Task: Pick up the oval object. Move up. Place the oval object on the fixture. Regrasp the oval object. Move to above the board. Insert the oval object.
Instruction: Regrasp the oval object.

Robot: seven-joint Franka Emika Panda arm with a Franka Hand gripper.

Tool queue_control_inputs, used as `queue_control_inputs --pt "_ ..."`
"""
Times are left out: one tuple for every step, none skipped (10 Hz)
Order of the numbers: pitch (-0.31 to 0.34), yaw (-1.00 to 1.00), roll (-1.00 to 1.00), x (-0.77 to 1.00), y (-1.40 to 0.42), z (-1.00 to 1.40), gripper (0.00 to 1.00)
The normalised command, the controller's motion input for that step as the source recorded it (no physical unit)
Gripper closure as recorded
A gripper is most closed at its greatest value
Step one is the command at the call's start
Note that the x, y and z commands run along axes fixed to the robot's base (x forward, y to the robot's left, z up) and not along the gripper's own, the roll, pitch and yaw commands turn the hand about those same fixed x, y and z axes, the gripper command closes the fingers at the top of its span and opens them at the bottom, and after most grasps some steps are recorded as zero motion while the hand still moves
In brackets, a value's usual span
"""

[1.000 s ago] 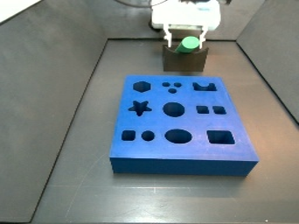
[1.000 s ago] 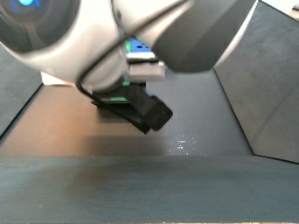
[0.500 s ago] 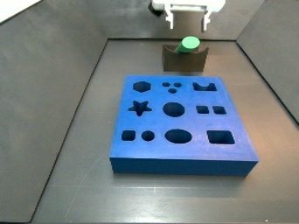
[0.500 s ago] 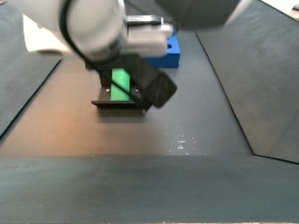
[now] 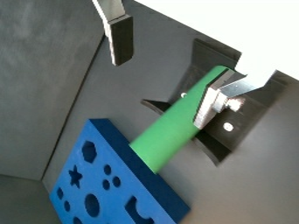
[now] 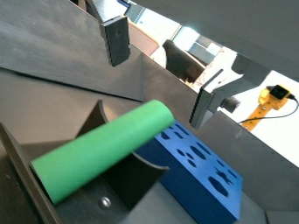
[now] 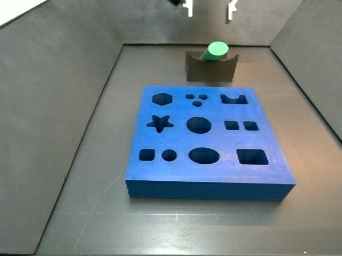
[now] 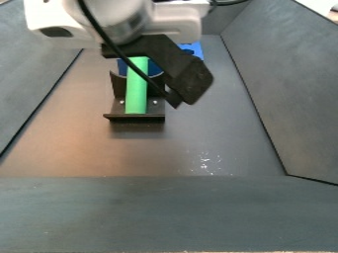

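Above the fixture, at the far end of the floor, the gripper has risen almost out of a side view; a second ago it was down around the oval object, half a second ago just clear of it. Only the fingertips show there now, jaws spread wide with nothing between them. Both wrist views confirm this: silver fingers stand apart above the green peg, not touching it. Release looks done and the placing step complete; regrasp is likely next, from a new angle.

Oval object lies in the fixture's notch, slanted, rounded end poking up. It seems steady, resting on its own.

Board sits nearer the camera than the fixture, just beside it. All its cut-outs are empty, including the oval hole in the near row. Board also shows in the wrist views, holes bare.
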Motion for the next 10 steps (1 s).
queue_control_inputs --pt "-0.136 0.0 0.07 -1.0 -0.01 0.0 0.0" --pt "-0.14 0.02 0.09 -1.0 -0.01 0.0 0.0" --pt "-0.14 0.04 0.1 -1.0 -0.01 0.0 0.0" --pt "-0.132 0.06 0.11 -1.0 -0.01 0.01 0.0" --pt "-0.126 0.07 0.11 -1.0 -0.01 0.01 0.0" --pt "-0.108 0.07 0.11 -1.0 -0.02 0.02 0.0" --pt "-0.098 0.07 0.11 -0.95 -0.02 0.02 0.0" --pt "-0.017 -0.95 1.0 -0.54 -1.0 -0.4 0.0" --pt "-0.021 -0.94 1.0 -0.46 -1.0 -0.39 0.0" --pt "-0.058 -0.94 1.0 -0.34 -1.0 -0.28 0.0"
